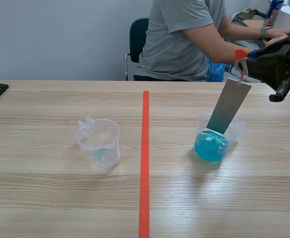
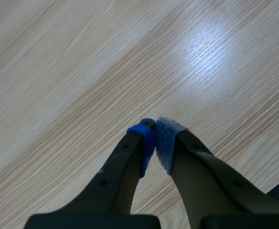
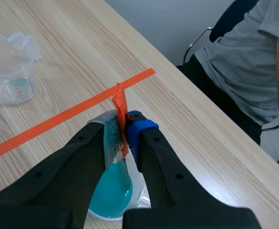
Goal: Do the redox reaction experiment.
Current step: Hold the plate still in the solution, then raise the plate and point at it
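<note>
right gripper [image 3: 124, 125] grasping orange tab [image 3: 119, 98]; grey strip [image 1: 228, 105] hangs into blue beaker [image 1: 212, 145]; left gripper [image 2: 155, 130] clenched empty.

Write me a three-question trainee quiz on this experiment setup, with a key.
1. True or false: the right pincer is shut on the top end of the grey strip.
2. The strip's lower end sits inside: A) a glass jar; B) the beaker of blue liquid; C) a metal bowl.
3. Fill in: the left pincer is shut, holding ___.
Key: 1 false; 2 B; 3 nothing.
</note>
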`<state>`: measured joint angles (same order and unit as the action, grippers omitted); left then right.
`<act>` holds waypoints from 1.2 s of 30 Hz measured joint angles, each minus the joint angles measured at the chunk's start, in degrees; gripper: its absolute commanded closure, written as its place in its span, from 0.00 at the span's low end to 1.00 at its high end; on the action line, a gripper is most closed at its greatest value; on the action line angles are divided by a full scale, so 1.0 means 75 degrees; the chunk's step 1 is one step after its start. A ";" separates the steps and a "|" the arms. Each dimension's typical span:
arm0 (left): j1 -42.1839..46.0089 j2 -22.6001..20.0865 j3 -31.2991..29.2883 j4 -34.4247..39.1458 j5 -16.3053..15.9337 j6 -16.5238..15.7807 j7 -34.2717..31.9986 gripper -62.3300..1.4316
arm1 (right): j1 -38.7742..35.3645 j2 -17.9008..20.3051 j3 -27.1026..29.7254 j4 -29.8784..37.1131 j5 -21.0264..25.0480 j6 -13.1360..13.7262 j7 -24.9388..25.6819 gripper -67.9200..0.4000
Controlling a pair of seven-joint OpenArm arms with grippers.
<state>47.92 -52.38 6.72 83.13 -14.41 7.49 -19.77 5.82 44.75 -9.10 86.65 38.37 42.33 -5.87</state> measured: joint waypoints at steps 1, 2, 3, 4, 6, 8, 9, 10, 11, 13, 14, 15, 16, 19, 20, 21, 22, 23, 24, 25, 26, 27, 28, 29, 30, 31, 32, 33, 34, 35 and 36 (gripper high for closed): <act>0.0000 0.0000 0.0000 0.0000 0.0000 0.0000 0.0000 0.93 | 0.0000 0.0099 0.0000 0.0079 0.0082 0.0000 -0.0006 0.99; 0.0000 0.0000 0.0000 0.0000 0.0000 0.0000 0.0000 0.93 | 0.0000 0.0178 0.0000 0.0137 0.0213 0.0000 -0.0009 0.99; 0.0000 0.0000 0.0000 0.0000 0.0000 0.0000 0.0000 0.93 | 0.0000 0.0254 0.0000 0.0201 0.0318 0.0000 -0.0015 0.99; 0.0000 0.0000 0.0000 0.0000 0.0000 0.0000 0.0000 0.93 | 0.0000 0.0326 0.0000 0.0262 0.0376 0.0000 -0.0015 0.99; 0.0000 0.0000 0.0000 0.0000 0.0000 -0.0003 0.0000 0.93 | 0.0000 0.0455 0.0000 0.0373 0.0560 0.0003 -0.0026 0.99; 0.0000 0.0000 0.0000 0.0000 0.0000 0.0000 0.0000 0.93 | 0.0000 0.0583 0.0000 0.0487 0.0711 0.0000 -0.0023 0.99; 0.0000 0.0000 0.0000 0.0000 0.0000 0.0000 0.0000 0.93 | 0.0000 0.0641 0.0000 0.0548 0.0772 0.0003 -0.0026 0.99; 0.0000 0.0000 0.0000 0.0000 0.0000 0.0000 0.0000 0.93 | 0.0000 0.0691 0.0003 0.0600 0.0874 -0.0003 -0.0023 0.99; 0.0000 0.0000 0.0000 0.0000 0.0000 0.0000 0.0000 0.93 | 0.0000 0.0740 0.0003 0.0650 0.0959 0.0006 -0.0026 0.99; 0.0000 0.0000 0.0000 0.0000 0.0000 0.0000 0.0000 0.93 | 0.0000 0.0831 0.0006 0.0743 0.1052 0.0006 -0.0029 0.99; 0.0000 0.0000 0.0000 0.0000 0.0000 0.0000 0.0000 0.93 | 0.0000 0.0866 0.0020 0.0784 0.1102 0.0009 -0.0035 0.99; 0.0000 0.0000 0.0000 0.0000 0.0000 0.0000 0.0000 0.93 | -0.0003 0.0895 0.0061 0.0816 0.1160 0.0009 -0.0055 0.99; 0.0000 0.0000 0.0000 0.0000 0.0000 0.0000 0.0000 0.93 | -0.0003 0.0941 0.0099 0.0848 0.1218 0.0009 -0.0055 0.99; 0.0000 0.0000 0.0000 0.0000 0.0000 -0.0003 0.0000 0.93 | 0.0000 0.1110 0.0216 0.0968 0.1326 0.0009 -0.0058 0.98; 0.0000 0.0000 0.0000 0.0000 0.0000 -0.0003 0.0000 0.93 | 0.0000 0.1163 0.0248 0.1017 0.1408 0.0009 -0.0058 0.99; 0.0000 0.0000 0.0000 0.0000 0.0000 -0.0003 0.0000 0.93 | 0.0000 0.1230 0.0256 0.1078 0.1489 0.0009 -0.0076 0.99; 0.0000 0.0000 0.0000 0.0000 0.0000 -0.0003 0.0000 0.93 | 0.0000 0.1285 0.0262 0.1145 0.1559 0.0009 -0.0093 0.99; 0.0000 0.0000 0.0000 0.0000 0.0000 -0.0003 0.0000 0.93 | 0.0000 0.1332 0.0268 0.1212 0.1644 0.0009 -0.0131 0.99; 0.0000 0.0000 0.0000 0.0000 0.0000 -0.0003 0.0000 0.93 | 0.0000 0.1358 0.0271 0.1271 0.1696 0.0009 -0.0137 0.99; 0.0000 0.0000 0.0000 0.0000 0.0000 -0.0003 0.0000 0.93 | 0.0000 0.1381 0.0277 0.1314 0.1746 0.0009 -0.0143 0.99; 0.0000 0.0000 0.0000 0.0000 0.0000 -0.0003 0.0003 0.93 | 0.0000 0.1408 0.0280 0.1349 0.1839 0.0009 -0.0146 0.99; 0.0000 0.0000 0.0000 0.0000 0.0000 -0.0003 0.0017 0.93 | 0.0000 0.1451 0.0280 0.1373 0.1897 0.0009 -0.0169 0.99; 0.0000 0.0000 0.0000 0.0000 0.0000 0.0000 0.0038 0.93 | 0.0000 0.1492 0.0280 0.1399 0.1932 0.0009 -0.0169 0.99; 0.0000 0.0000 0.0000 0.0000 0.0000 0.0000 0.0058 0.93 | 0.0000 0.1527 0.0283 0.1402 0.1958 0.0009 -0.0163 0.99; 0.0000 0.0000 0.0000 0.0000 0.0000 0.0000 0.0061 0.93 | 0.0000 0.1562 0.0283 0.1402 0.1955 0.0009 -0.0169 0.99; 0.0000 0.0000 0.0000 0.0000 0.0000 0.0000 0.0055 0.93 | 0.0000 0.1594 0.0283 0.1402 0.1953 0.0009 -0.0175 0.99; 0.0000 0.0000 0.0000 0.0000 0.0000 0.0000 0.0061 0.93 | 0.0000 0.1609 0.0286 0.1399 0.1953 0.0006 -0.0169 0.99; 0.0000 0.0000 0.0000 0.0000 0.0000 0.0000 0.0055 0.93 | 0.0000 0.1614 0.0286 0.1399 0.1950 0.0009 -0.0175 0.99; 0.0000 0.0000 0.0000 0.0000 0.0000 0.0000 0.0058 0.93 | 0.0000 0.1614 0.0286 0.1399 0.1953 0.0009 -0.0169 0.99; 0.0000 0.0000 0.0000 0.0000 0.0000 0.0000 0.0058 0.93 | 0.0000 0.1614 0.0286 0.1399 0.1950 0.0009 -0.0172 0.99; 0.0000 0.0000 0.0000 0.0000 0.0000 0.0000 0.0058 0.93 | 0.0000 0.1614 0.0286 0.1399 0.1950 0.0009 -0.0172 0.99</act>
<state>47.92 -52.38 6.72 83.13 -14.41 7.49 -19.33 5.82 56.86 -6.96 97.14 52.99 42.39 -7.16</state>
